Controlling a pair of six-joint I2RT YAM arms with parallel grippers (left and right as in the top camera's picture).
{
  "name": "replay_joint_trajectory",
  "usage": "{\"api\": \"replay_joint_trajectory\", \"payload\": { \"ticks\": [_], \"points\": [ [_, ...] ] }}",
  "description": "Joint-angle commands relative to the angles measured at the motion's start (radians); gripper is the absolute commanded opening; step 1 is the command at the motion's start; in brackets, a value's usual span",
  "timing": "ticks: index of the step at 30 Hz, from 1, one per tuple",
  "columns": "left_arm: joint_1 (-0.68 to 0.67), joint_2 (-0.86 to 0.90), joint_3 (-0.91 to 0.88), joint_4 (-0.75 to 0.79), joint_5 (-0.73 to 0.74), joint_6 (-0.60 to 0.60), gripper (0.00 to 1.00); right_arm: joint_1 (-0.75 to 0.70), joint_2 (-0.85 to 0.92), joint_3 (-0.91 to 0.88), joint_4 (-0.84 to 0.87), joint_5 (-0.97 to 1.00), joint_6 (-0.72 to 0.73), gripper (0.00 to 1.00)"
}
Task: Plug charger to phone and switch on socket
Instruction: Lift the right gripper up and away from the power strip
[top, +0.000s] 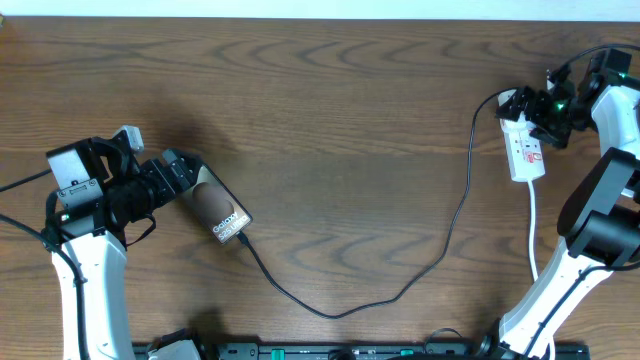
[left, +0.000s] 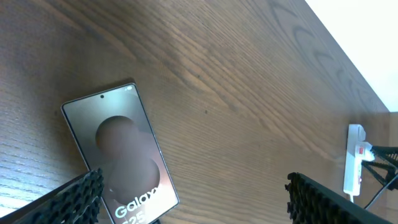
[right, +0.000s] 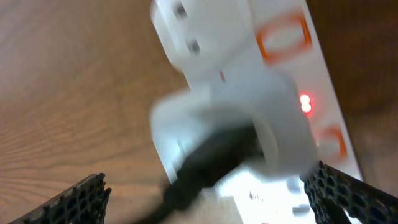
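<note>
Socket (top: 526, 150), at far-right corner of surface (top: 330, 120), long axis laid far-to-near, is overhung by the nearer right hand (top: 537, 108), spread wide, empty.

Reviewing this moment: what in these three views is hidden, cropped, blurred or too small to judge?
Overhead: whether the cable tip sits fully in the phone; too small.
Left wrist: the phone's lower end, cut off by the bottom edge.
Overhead: the far end of the power strip, covered by the right gripper.
Right wrist: switch positions, blurred; only a red light shows.
</note>
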Motion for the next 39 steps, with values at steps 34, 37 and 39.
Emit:
{"api": "replay_joint_trajectory", "payload": {
  "ticks": [34,37,39],
  "points": [
    [-0.003,0.003,0.003,-0.004,-0.035,0.025,0.92,-0.007,-0.62,-0.027,-0.272,0.209,0.156,0.99],
    [-0.003,0.003,0.003,-0.004,-0.035,0.025,0.92,-0.007,-0.62,-0.027,-0.272,0.209,0.156,0.99],
    [-0.003,0.003,0.003,-0.004,-0.035,0.025,0.92,-0.007,-0.62,-0.027,-0.272,0.209,0.156,0.99]
  ]
}}
